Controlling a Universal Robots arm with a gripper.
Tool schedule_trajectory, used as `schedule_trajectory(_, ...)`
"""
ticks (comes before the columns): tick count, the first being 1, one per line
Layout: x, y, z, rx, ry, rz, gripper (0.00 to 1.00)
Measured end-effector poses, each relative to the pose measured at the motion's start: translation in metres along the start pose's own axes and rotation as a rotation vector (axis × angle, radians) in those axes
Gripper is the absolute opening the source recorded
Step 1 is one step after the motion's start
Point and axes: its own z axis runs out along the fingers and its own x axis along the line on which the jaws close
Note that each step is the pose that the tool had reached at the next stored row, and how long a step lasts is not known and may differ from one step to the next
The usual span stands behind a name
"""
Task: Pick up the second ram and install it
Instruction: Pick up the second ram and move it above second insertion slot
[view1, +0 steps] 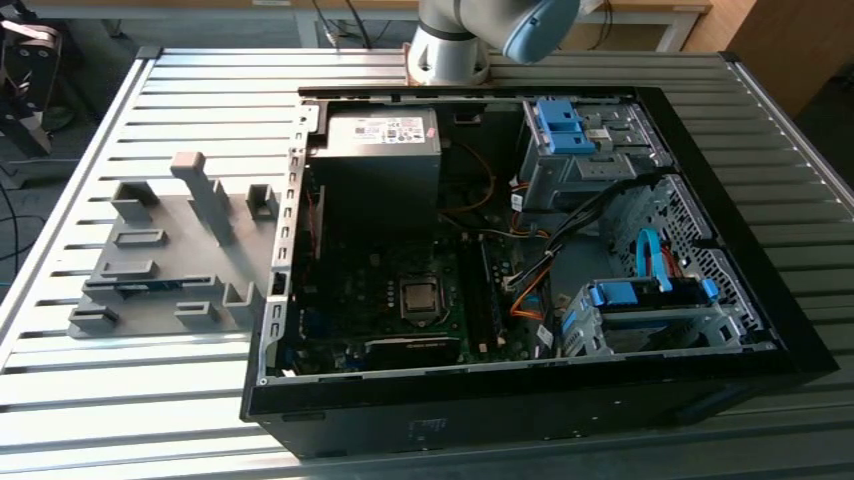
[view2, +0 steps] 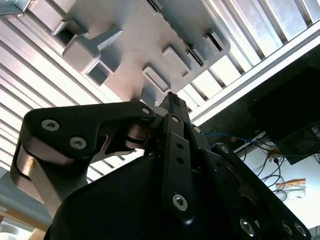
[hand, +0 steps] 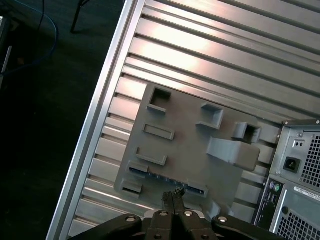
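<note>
— Count?
— One ram stick (view1: 134, 285), one grey holder (view1: 180, 262), one open computer case (view1: 534, 400), one pincer (hand: 172, 199).
— Stick?
— In the holder, at the exterior view's left; long axis left-right there.
— Pincer?
— Closed, empty, near the stick.

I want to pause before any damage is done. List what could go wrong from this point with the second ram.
1. The gripper hangs above the second ram with its fingers together; lowered like that, it would likely press on the stick rather than straddle it.
2. The ram lies low in the grey fixture, so a grip may catch the fixture's walls.
3. Loose cables lie beside the motherboard and might snag the stick on the way in.
</note>
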Motion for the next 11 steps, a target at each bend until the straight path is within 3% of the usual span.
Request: schedule_trajectory(11, 0.0031, 0.0009, 0.0001, -0.0004, 0.0011, -0.022, 0.11)
